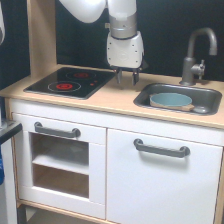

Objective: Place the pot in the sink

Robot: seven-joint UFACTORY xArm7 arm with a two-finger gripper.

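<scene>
The light blue-grey pot with its tan band and short handle sits inside the dark grey sink on the exterior view's right. My gripper hangs over the wooden counter between the stovetop and the sink, left of the pot. Its dark fingers point down and stand slightly apart with nothing between them.
A black stovetop with red rings lies on the counter's left. A grey faucet rises behind the sink. A wooden side panel stands at the back left. White cabinet doors with grey handles are below the counter.
</scene>
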